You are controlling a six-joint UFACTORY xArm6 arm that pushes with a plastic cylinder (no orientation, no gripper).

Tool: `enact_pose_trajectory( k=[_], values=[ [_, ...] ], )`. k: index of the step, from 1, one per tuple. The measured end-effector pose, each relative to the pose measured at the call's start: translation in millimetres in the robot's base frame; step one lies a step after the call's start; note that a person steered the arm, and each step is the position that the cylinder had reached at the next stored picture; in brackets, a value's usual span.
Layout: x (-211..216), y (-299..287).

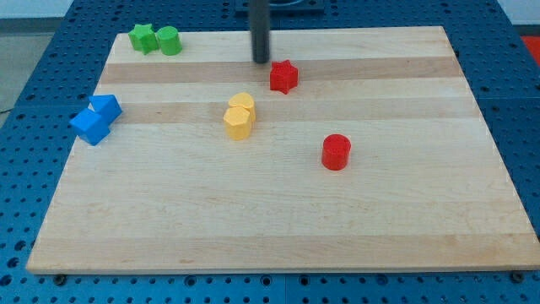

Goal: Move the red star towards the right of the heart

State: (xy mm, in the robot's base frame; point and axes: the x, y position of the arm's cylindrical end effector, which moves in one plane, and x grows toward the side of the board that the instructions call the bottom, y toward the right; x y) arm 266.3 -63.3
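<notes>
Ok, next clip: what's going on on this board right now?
A single arm with a dark rod is pushing blocks on a wooden board. My tip sits just up and to the view's left of the red star, close to it; contact can't be told. The yellow heart lies lower left of the star, touching another yellow block. The star isn't beside the heart yet.

I see a pale wood board lying on a blue perforated table, evenly lit, no walls visible.
</notes>
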Motion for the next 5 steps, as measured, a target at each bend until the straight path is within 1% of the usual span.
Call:
enact_pose_trajectory(
  k=[1, 3, 4, 5],
  values=[
    [21, -21],
    [57, 31],
    [62, 43],
    [49, 7]
  ],
)
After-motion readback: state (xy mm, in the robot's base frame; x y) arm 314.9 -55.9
